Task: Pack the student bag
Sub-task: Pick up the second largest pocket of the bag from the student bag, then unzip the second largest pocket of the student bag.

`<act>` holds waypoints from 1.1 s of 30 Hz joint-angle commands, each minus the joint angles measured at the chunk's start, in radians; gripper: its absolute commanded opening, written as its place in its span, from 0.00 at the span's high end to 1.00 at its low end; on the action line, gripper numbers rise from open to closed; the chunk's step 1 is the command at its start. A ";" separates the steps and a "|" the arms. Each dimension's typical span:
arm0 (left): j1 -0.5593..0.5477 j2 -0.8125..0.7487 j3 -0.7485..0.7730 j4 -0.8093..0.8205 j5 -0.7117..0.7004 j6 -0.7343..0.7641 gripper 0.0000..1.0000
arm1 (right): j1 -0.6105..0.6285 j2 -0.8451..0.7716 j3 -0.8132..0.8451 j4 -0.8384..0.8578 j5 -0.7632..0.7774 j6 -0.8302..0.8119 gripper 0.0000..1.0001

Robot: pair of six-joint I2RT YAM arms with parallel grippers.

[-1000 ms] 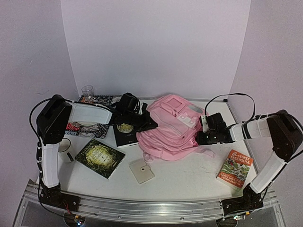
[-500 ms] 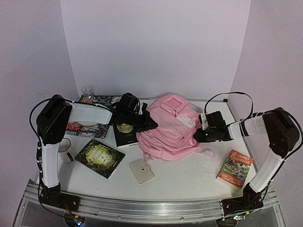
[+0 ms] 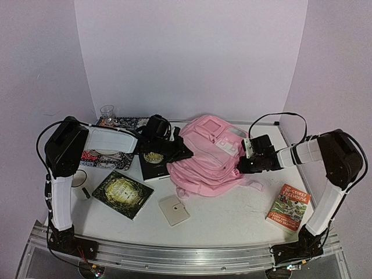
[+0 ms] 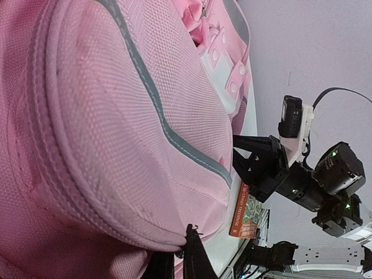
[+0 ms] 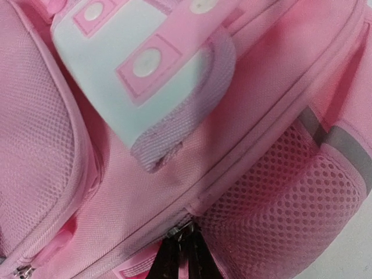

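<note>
The student bag [image 3: 209,157] lies at the centre of the table [image 3: 232,216]. The left gripper [image 3: 181,152] sits against its left edge, the right gripper [image 3: 239,166] against its right side. An orange book [image 3: 289,207] lies apart.

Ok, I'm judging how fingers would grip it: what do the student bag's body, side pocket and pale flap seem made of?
The student bag looks like matte woven pink synthetic cloth; a fine weave grain shows. The side pocket is pink mesh, its open holes plain. The pale flap looks smooth, perhaps rubbery or coated plastic, with raised round studs; hard to tell which.
</note>
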 commanded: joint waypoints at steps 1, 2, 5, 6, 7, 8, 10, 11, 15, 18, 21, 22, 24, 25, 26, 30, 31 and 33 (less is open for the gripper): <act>0.000 -0.028 -0.002 0.117 -0.027 -0.016 1.00 | -0.001 -0.109 0.024 -0.124 -0.086 0.001 1.00; -0.001 -0.022 0.003 0.122 -0.040 -0.022 1.00 | -0.001 -0.132 0.022 -0.144 -0.106 0.000 1.00; -0.001 -0.005 0.018 0.140 -0.080 -0.050 1.00 | 0.014 -0.211 0.023 -0.219 -0.156 0.006 1.00; -0.001 0.000 0.023 0.154 -0.090 -0.064 1.00 | 0.026 -0.233 0.023 -0.234 -0.170 0.007 1.00; -0.001 0.004 0.026 0.170 -0.098 -0.072 1.00 | 0.032 -0.247 0.023 -0.249 -0.184 0.009 1.00; 0.000 0.006 0.029 0.184 -0.113 -0.087 1.00 | 0.046 -0.263 0.026 -0.269 -0.191 0.015 1.00; -0.001 0.011 0.034 0.208 -0.138 -0.114 1.00 | 0.078 -0.287 0.034 -0.296 -0.197 0.023 1.00; -0.002 0.013 0.038 0.221 -0.148 -0.125 1.00 | 0.094 -0.290 0.042 -0.311 -0.195 0.027 1.00; -0.012 0.029 0.060 0.275 -0.172 -0.174 1.00 | 0.178 -0.262 0.085 -0.341 -0.181 0.049 1.00; -0.023 0.048 0.081 0.311 -0.173 -0.213 1.00 | 0.264 -0.194 0.140 -0.341 -0.167 0.066 1.00; -0.036 0.066 0.093 0.339 -0.174 -0.240 1.00 | 0.326 -0.123 0.201 -0.323 -0.139 0.090 1.00; -0.039 0.070 0.093 0.345 -0.173 -0.246 1.00 | 0.342 -0.104 0.220 -0.315 -0.134 0.099 1.00; -0.046 0.075 0.089 0.360 -0.176 -0.255 1.00 | 0.368 -0.076 0.264 -0.297 -0.127 0.109 1.00; -0.049 0.076 0.086 0.366 -0.179 -0.260 1.00 | 0.382 -0.066 0.287 -0.292 -0.120 0.111 1.00; -0.053 0.077 0.079 0.373 -0.182 -0.264 1.00 | 0.394 -0.060 0.308 -0.284 -0.113 0.113 1.00; -0.072 0.083 0.056 0.400 -0.186 -0.271 1.00 | 0.420 -0.027 0.377 -0.240 -0.121 0.114 0.97; -0.075 0.085 0.051 0.405 -0.182 -0.268 1.00 | 0.420 -0.017 0.388 -0.230 -0.127 0.112 0.96; -0.077 0.082 0.035 0.412 -0.176 -0.262 1.00 | 0.420 -0.002 0.397 -0.220 -0.122 0.106 0.94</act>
